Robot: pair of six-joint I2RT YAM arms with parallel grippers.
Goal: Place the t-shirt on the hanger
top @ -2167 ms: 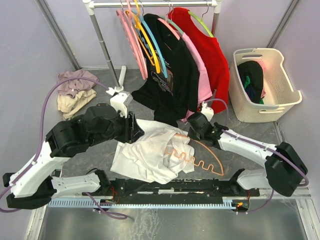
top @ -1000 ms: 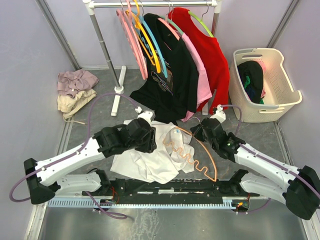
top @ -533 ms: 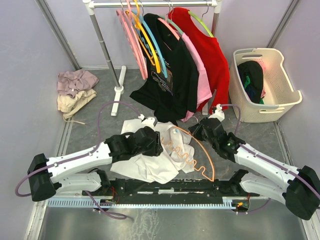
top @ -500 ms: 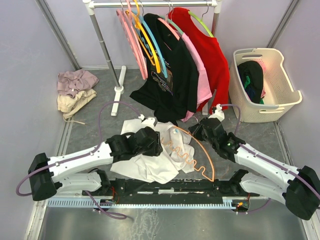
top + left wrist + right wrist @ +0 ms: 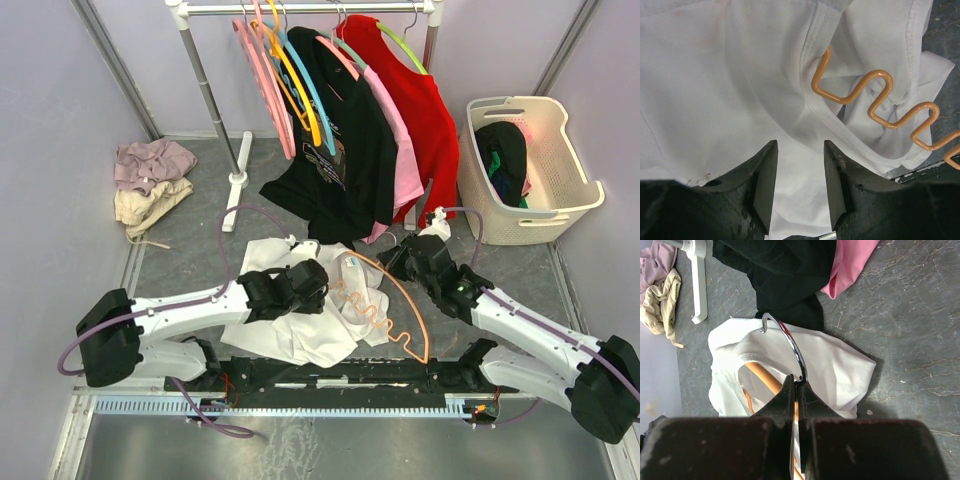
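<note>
While right gripper (image 5: 796, 384) clamps hanger (image 5: 880, 74), left gripper (image 5: 800, 147) advanced over t-shirt (image 5: 725, 85).

Overhead and close wrist views share t-shirt (image 5: 283, 335).

Closed in by pale lilac walls (image 5: 50, 120) around a grey mottled floor (image 5: 520, 265). Holds a metal clothes rail (image 5: 220, 8) hung with garments (image 5: 350, 130) at 12 o'clock, a cream laundry basket (image 5: 520, 225) at 2 o'clock, a heap of beige and mauve clothes (image 5: 150, 180) at 10 o'clock. Lit evenly.
</note>
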